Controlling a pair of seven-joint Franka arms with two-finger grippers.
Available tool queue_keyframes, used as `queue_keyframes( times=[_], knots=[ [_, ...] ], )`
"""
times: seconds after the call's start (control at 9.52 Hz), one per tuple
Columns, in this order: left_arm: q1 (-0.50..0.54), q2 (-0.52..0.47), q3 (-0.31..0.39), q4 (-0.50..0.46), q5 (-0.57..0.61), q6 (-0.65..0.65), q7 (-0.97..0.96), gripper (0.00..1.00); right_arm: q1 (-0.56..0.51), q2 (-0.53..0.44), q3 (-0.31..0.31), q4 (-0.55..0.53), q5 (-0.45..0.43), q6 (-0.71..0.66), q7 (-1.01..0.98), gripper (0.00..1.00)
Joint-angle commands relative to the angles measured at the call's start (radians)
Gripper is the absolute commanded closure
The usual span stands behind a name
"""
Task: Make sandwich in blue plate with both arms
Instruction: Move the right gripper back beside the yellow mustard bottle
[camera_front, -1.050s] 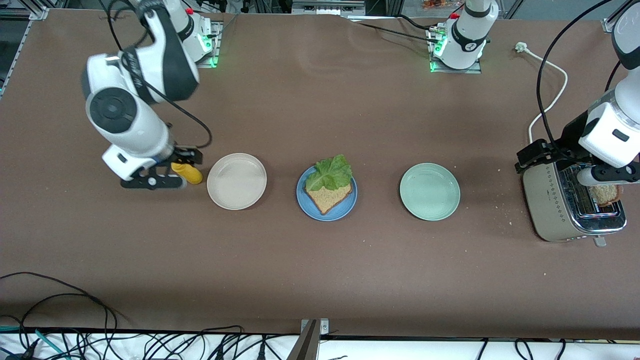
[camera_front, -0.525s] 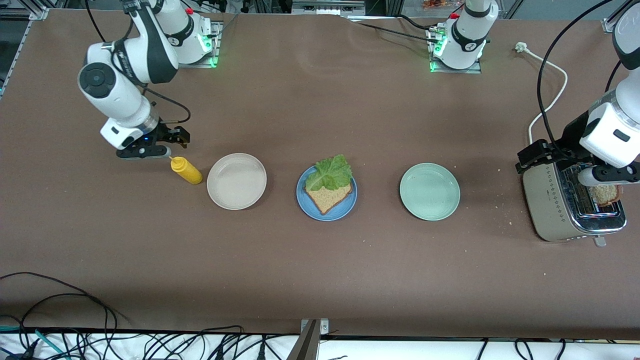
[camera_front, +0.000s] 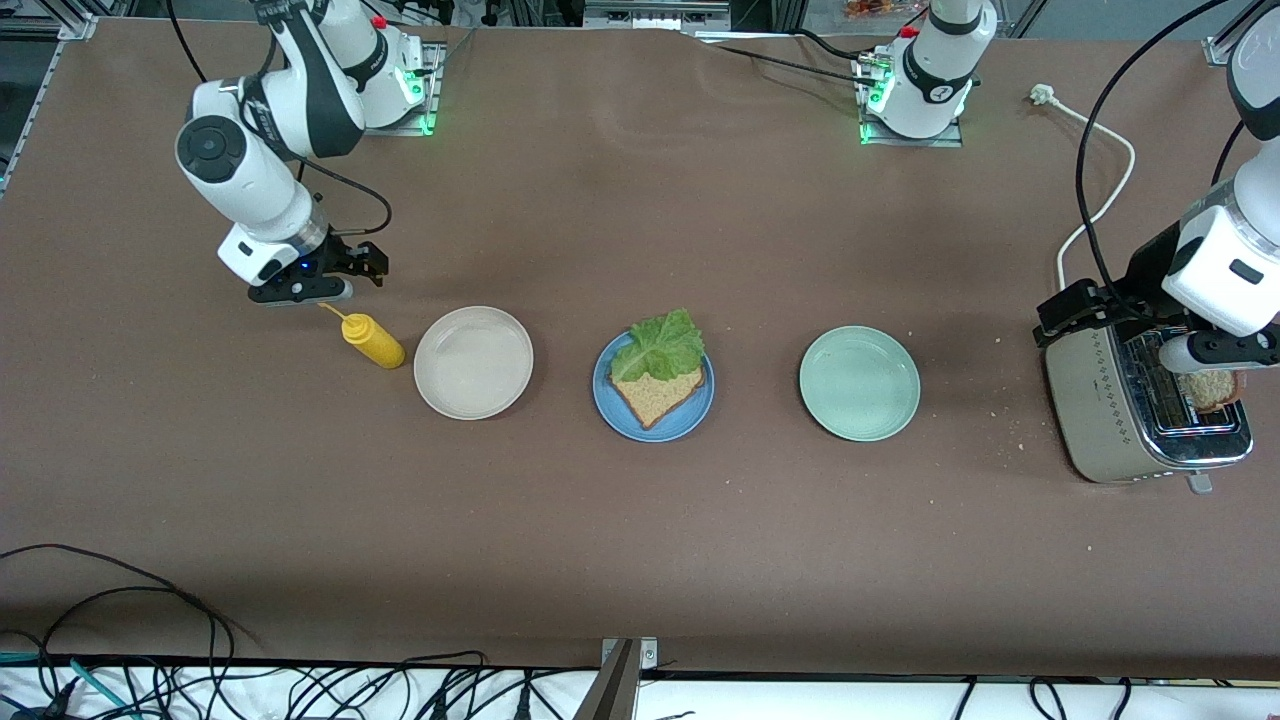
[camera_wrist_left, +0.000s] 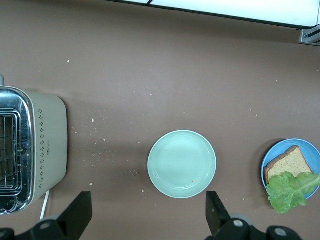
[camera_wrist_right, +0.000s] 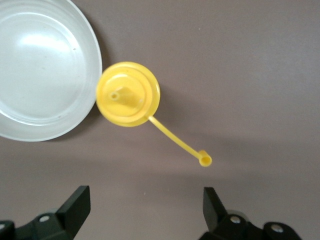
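On the blue plate (camera_front: 653, 401) at mid-bench lay 1 bread slice (camera_front: 655, 396) with lettuce (camera_front: 660, 345) on it. Above the toaster (camera_front: 1140, 410), beside a slice (camera_front: 1208, 386) poking from its slot, the left hand (camera_wrist_left: 148, 216) stood wide, empty. Over the bench by the yellow bottle (camera_front: 372, 342), the right hand (camera_front: 318, 283) hung wide, empty.

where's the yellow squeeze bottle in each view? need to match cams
Front view: the yellow squeeze bottle stands beside the beige-white plate, toward the right arm's end of the table, just below the right gripper.
Left wrist view: not in it; it shows the pale green plate and the blue plate.
Right wrist view: seen from above, mid-frame, cap tether trailing.
Shared landmark: the beige-white plate, in front and right wrist views.
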Motion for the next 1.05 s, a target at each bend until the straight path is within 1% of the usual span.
queue_keyframes(
  times=[0.0, 0.11, 0.32, 0.42, 0.53, 0.63, 0.84, 0.95],
  knots=[
    [0.002, -0.001, 0.005, 0.012, 0.027, -0.020, 0.013, 0.00, 0.010, -0.056, -0.006, 0.151, -0.005, -0.324, -0.017, 0.00],
    [0.006, -0.001, 0.008, 0.011, 0.028, -0.020, 0.014, 0.00, 0.004, -0.067, -0.041, 0.150, -0.008, -0.325, -0.062, 0.00],
    [0.021, -0.002, 0.031, 0.012, 0.051, -0.020, 0.028, 0.00, -0.053, -0.040, -0.090, 0.150, 0.011, -0.294, -0.287, 0.00],
    [0.028, -0.001, 0.033, 0.012, 0.059, -0.020, 0.054, 0.00, -0.072, -0.032, -0.117, 0.147, 0.029, -0.270, -0.398, 0.00],
    [0.037, 0.001, 0.033, 0.011, 0.056, -0.020, 0.069, 0.00, -0.091, -0.020, -0.155, 0.149, 0.079, -0.267, -0.526, 0.00],
    [0.061, 0.006, 0.031, 0.011, 0.058, -0.020, 0.071, 0.00, -0.151, 0.008, -0.170, 0.150, 0.159, -0.265, -0.684, 0.00],
    [0.092, 0.009, 0.031, 0.003, 0.056, -0.020, 0.126, 0.00, -0.297, 0.121, -0.164, 0.174, 0.390, -0.271, -1.084, 0.00],
    [0.104, 0.012, 0.031, 0.003, 0.058, -0.018, 0.135, 0.00, -0.350, 0.181, -0.163, 0.197, 0.487, -0.277, -1.285, 0.00]
  ],
)
